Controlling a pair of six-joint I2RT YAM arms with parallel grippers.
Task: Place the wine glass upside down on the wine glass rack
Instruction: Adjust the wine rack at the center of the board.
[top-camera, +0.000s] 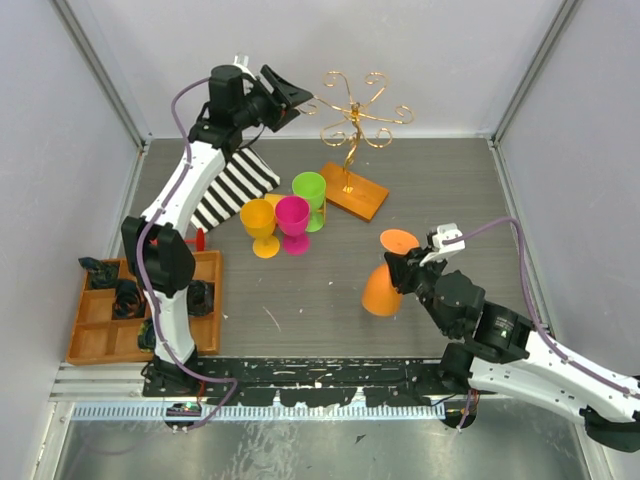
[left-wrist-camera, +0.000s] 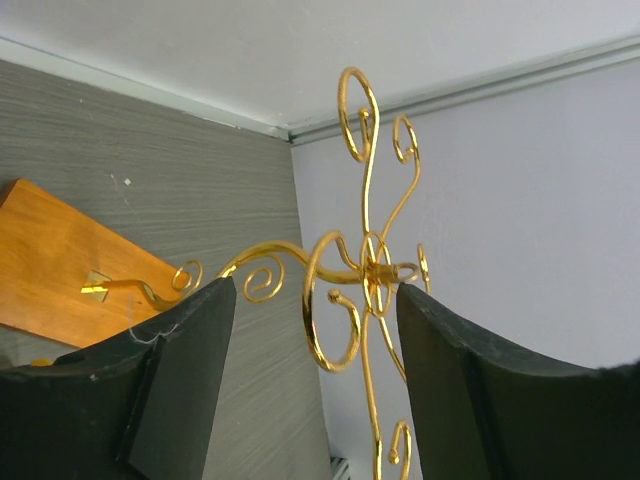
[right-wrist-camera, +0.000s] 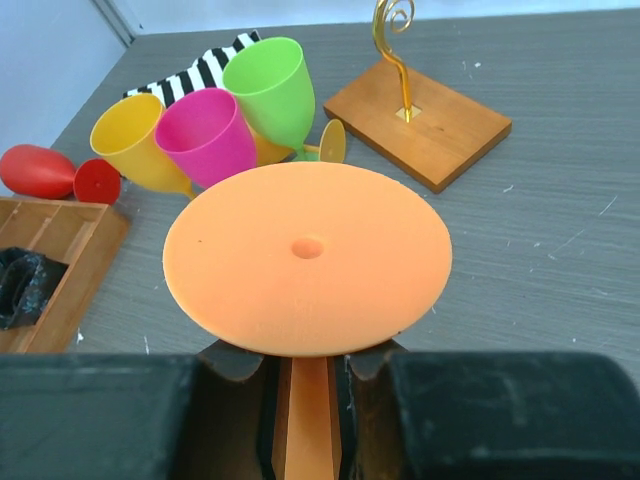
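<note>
**Glass gripped and inverted, hanging not yet done**

From the top camera, we see the right claw (top-camera: 405, 268) clamped on the stem of the orange wine glass (top-camera: 381, 290). The glass is already turned foot up and bowl down. It sits well apart from the wine glass rack (top-camera: 352, 125), on the near right side of it and lower than its curled arms. The left claw (top-camera: 300, 100) is up at the rack's top, just left of the curls. A yellow glass (top-camera: 260, 222), a pink glass (top-camera: 293, 218) and a green glass (top-camera: 309, 190) stand left of the rack's wooden base (top-camera: 355, 190). The right arm carries a glass.

In the left wrist view, the left claw (left-wrist-camera: 315, 292) has its fingers apart, with the rack's gold curls (left-wrist-camera: 370, 270) in the gap. We cannot tell whether either finger touches the wire.

In the right wrist view, the glass's round foot (right-wrist-camera: 307, 258) faces us and its stem runs down between the closed fingers (right-wrist-camera: 240, 365). The wooden base (right-wrist-camera: 418, 120) lies beyond it.

We judge the pickup and the flip done. What is left is to carry the glass across, slide its stem into a curl, and let go.
</note>
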